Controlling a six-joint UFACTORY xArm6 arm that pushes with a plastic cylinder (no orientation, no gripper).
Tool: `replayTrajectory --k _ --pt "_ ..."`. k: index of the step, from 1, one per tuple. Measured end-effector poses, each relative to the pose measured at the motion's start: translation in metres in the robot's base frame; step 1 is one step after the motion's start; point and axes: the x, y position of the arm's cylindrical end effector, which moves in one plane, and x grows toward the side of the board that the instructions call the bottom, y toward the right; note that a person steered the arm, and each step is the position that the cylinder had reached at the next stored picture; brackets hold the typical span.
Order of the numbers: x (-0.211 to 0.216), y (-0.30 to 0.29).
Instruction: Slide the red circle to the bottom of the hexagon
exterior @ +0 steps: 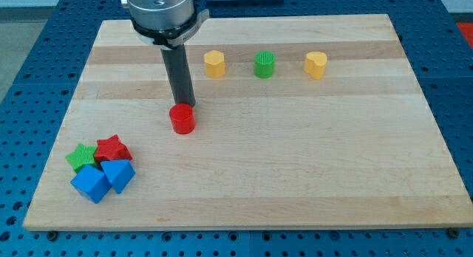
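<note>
The red circle (182, 119) is a short red cylinder left of the board's middle. My tip (183, 104) is at the lower end of the dark rod, touching or just behind the red circle's upper edge. The yellow hexagon (214, 63) stands near the view's top, above and to the right of the red circle. The rod runs up to the arm's grey flange at the view's top.
A green circle (264, 64) and a yellow heart-like block (315, 64) stand in a row to the right of the hexagon. At the bottom left sit a green star (80, 156), a red star (111, 148) and two blue blocks (90, 183) (118, 174). The wooden board (295, 161) ends on all sides in a blue perforated table.
</note>
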Motion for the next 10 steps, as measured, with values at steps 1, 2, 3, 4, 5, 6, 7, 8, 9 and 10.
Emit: replayTrajectory --k 1,2,3,4,5,6,7,8,9,10 --pt "-0.013 -0.019" --pt "0.041 -0.038" --pt "0.061 -0.039" --pt "0.072 -0.039" --pt "0.058 -0.014" --pt "0.038 0.004" --pt "0.038 0.007" --pt "0.038 0.009" --pt "0.038 0.010" --pt "0.038 0.010"
